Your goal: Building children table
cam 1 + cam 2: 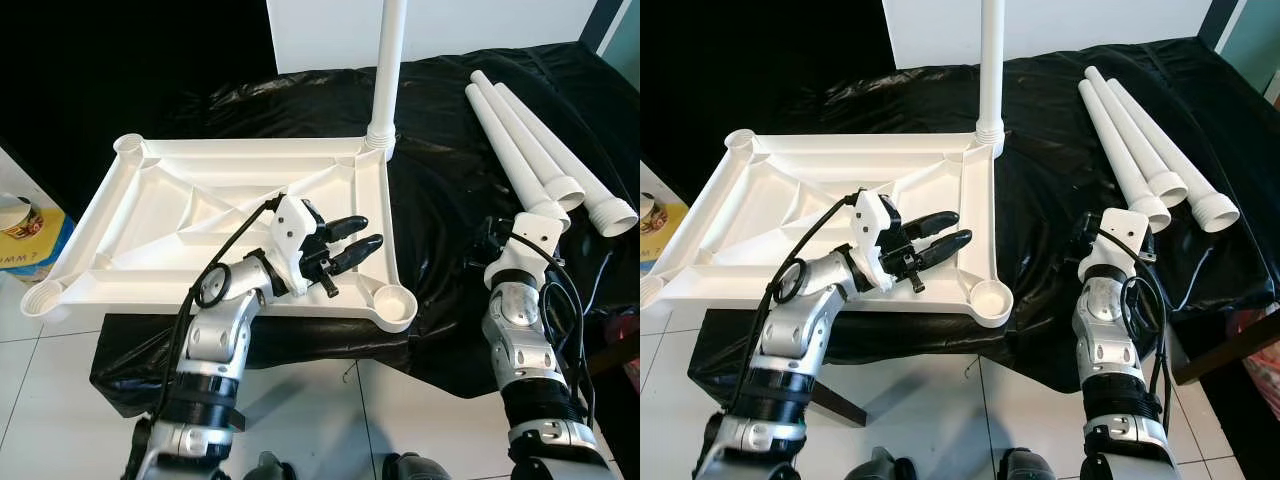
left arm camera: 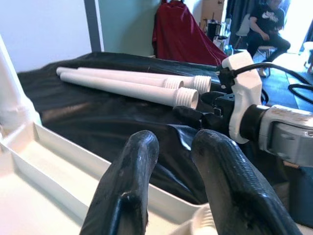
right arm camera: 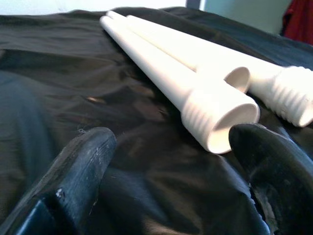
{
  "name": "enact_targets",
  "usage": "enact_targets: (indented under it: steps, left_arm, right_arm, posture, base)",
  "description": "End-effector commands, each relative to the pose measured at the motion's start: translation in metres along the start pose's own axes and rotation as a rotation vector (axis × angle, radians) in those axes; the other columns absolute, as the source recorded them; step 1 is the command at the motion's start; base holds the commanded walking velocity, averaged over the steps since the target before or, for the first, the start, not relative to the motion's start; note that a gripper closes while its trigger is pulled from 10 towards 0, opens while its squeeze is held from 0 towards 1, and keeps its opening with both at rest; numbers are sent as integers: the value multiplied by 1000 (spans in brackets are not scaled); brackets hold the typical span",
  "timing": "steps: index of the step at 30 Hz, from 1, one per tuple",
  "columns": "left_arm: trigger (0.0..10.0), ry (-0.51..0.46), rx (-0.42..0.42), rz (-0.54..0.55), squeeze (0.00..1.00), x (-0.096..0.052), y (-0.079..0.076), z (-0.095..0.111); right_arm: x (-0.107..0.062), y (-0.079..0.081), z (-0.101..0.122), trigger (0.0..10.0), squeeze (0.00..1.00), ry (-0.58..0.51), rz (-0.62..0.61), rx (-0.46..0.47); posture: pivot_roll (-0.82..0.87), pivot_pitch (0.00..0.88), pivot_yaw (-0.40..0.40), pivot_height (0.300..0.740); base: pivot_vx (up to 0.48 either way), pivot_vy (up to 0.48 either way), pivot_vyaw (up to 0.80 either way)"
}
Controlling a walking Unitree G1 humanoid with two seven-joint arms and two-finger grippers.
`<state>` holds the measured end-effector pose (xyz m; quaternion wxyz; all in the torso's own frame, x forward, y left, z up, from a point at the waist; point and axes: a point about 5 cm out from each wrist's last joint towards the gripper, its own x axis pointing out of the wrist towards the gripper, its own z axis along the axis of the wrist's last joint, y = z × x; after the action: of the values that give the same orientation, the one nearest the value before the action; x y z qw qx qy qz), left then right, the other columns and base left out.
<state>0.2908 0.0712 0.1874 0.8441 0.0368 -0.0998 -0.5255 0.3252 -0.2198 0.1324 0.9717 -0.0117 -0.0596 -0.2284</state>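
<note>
Nearest the robot, the left gripper (image 1: 352, 240) is hovering over the near-right part of the upturned white tabletop (image 1: 150, 280), its two black fingers slightly apart and gripping nothing; it is pointing right, toward the empty corner socket (image 1: 396, 300). To the right, over the black cloth (image 1: 1040, 190), the right gripper (image 3: 171, 161) is facing the threaded end of the nearest leg (image 1: 1122, 152), fingers spread wide just short of that end and not yet touching it. Farther right, three loose white table legs (image 1: 1160, 140) are lying side by side on the cloth, threaded ends nearest the robot. At the far right corner of the tabletop, one leg (image 1: 388, 70) is already standing upright in its socket. The step in hand appears to be picking up the nearest loose leg: closing squarely around the tube just behind the threads, rather than on them, should be giving a steady hold and leaving the threads free for screwing into the empty near-right socket.
</note>
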Motion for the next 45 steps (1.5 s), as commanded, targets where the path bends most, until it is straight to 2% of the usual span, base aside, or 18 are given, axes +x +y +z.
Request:
enact_targets:
  steps: [1, 4, 8, 17, 24, 32, 33, 45]
  left_arm:
    - [10000, 29, -11, 370, 0, -5, 13, -3]
    - [10000, 31, -19, 356, 0, -5, 10, -3]
    - [10000, 34, -16, 323, 0, -3, 4, 0]
    - [10000, 32, -16, 315, 0, -2, 2, 5]
    - [10000, 43, -9, 322, 0, -3, -1, 7]
    - [10000, 53, -9, 323, 0, -5, -2, 8]
    - [10000, 59, -8, 322, 0, -6, -2, 9]
    - [10000, 65, -4, 329, 0, -8, -2, 12]
  right_arm:
    - [2, -7, -5, 10000, 0, 29, -27, 34]
    - [3, -9, -6, 10000, 0, 33, -36, 58]
    - [7, -19, -6, 10000, 0, 34, -47, 140]
    - [16, -33, -3, 10000, 0, 23, -27, 248]
    - [24, -30, -4, 10000, 0, 49, 55, 278]
    - [30, -28, -2, 10000, 0, 51, 94, 290]
    - [36, -23, 3, 10000, 0, 52, 125, 309]
    - [45, -21, 5, 10000, 0, 68, 146, 325]
  posture:
    - [-43, 70, 32, 740]
    - [-45, 70, 36, 740]
    - [-46, 76, 45, 740]
    - [-42, 88, 63, 740]
    - [-29, 107, 83, 740]
    - [-23, 124, 93, 740]
    - [-16, 134, 95, 740]
    - [10, 153, 97, 740]
  base:
    - [0, 0, 0]
    - [0, 0, 0]
    - [0, 0, 0]
    - [0, 0, 0]
    - [0, 0, 0]
    - [0, 0, 0]
    - [0, 0, 0]
    - [0, 0, 0]
